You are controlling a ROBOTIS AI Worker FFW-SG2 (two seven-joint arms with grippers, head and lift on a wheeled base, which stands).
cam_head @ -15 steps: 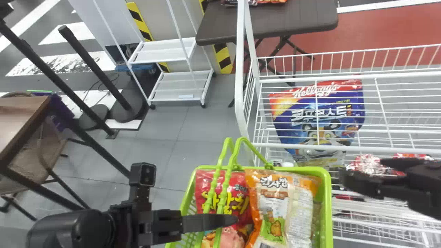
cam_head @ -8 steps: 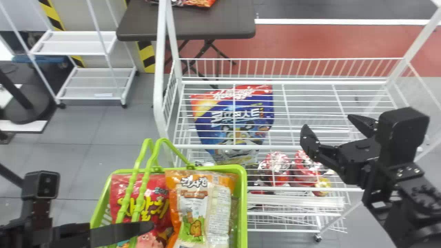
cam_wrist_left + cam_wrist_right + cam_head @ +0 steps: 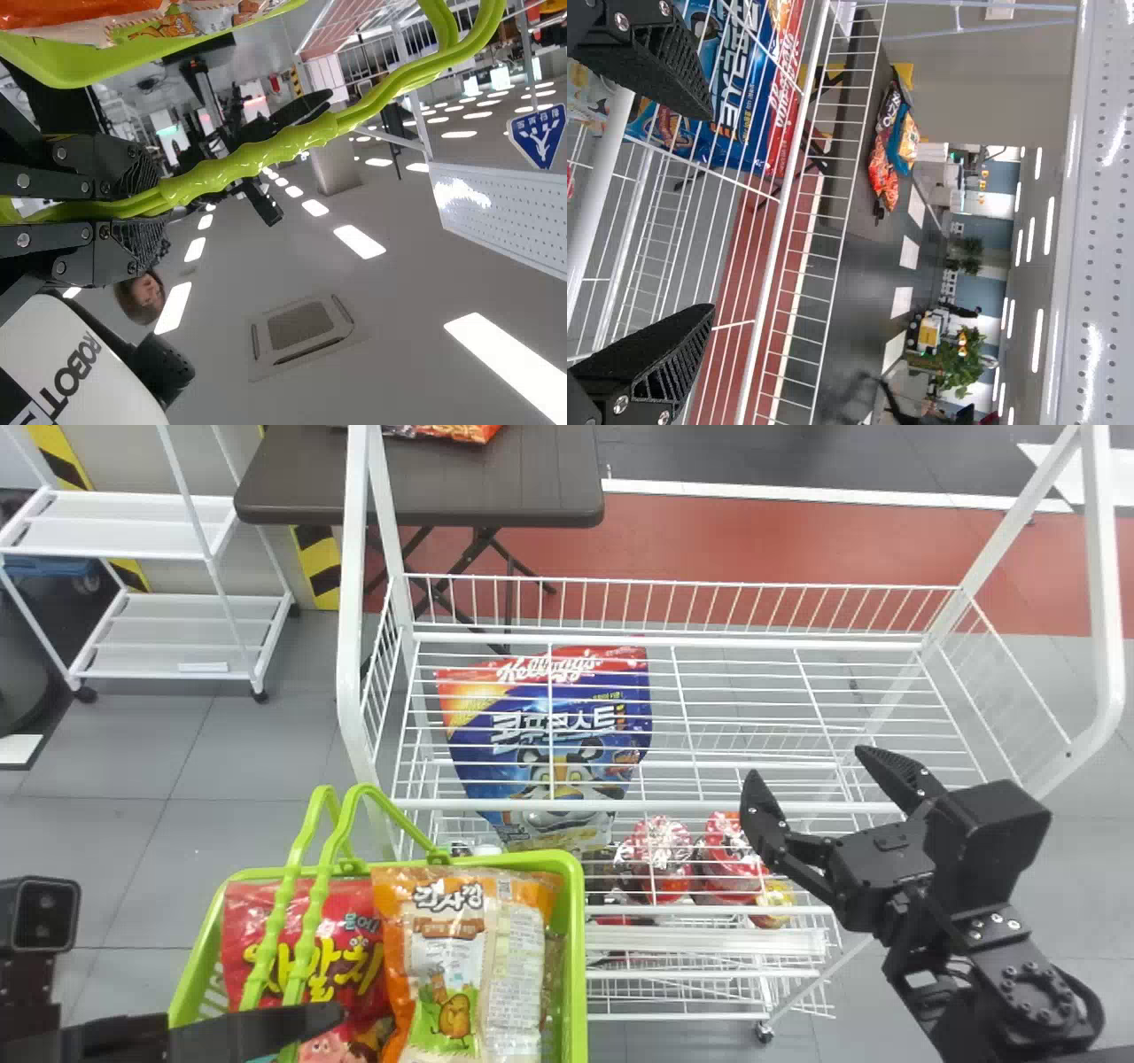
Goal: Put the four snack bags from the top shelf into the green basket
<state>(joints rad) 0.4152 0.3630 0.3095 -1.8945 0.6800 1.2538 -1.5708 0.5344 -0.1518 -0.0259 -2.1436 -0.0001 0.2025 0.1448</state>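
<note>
Snack bags, a red one (image 3: 363,948) and an orange-and-white one (image 3: 452,957) among them, stand upright side by side in the green basket (image 3: 576,957), near left; the full count of four cannot be made out. The left gripper (image 3: 146,202) pinches the basket's paired handles (image 3: 266,152). At the right, by the white wire rack (image 3: 664,806), the right gripper (image 3: 805,763) has its two fingers spread, with nothing between them. A blue cereal bag (image 3: 549,731) shows through the top shelf's wires, farther off. The loading looks done or nearly so; what matters now is a firm, steady grip on both handles, the basket kept level so no bag tips, and the right gripper kept clear of the wires, where a fingertip could snag.
</note>
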